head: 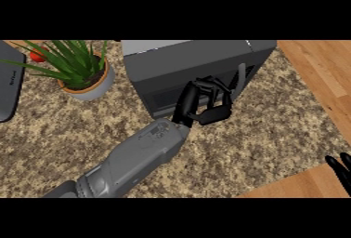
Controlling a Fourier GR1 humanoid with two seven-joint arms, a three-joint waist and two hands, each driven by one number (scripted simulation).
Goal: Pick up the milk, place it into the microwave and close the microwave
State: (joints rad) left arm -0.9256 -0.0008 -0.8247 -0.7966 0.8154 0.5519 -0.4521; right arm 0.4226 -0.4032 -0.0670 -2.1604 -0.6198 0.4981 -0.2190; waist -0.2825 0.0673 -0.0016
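Microwave (pixel 185 60) front lies directly ahead of the left hand (pixel 205 104), fingers (pixel 212 86) curled, apparently empty; milk unseen.

Landmark: potted plant (pixel 79 69), green leaves, pale round pot.
Counter top (pixel 274 139): speckled brown-beige stone, beneath and right of the plant.
Wood planks (pixel 322 69): light, far right of the plant.
Dark grey slab (pixel 8 83): just left of the plant.

No legible text, labels or numbers anywhere.
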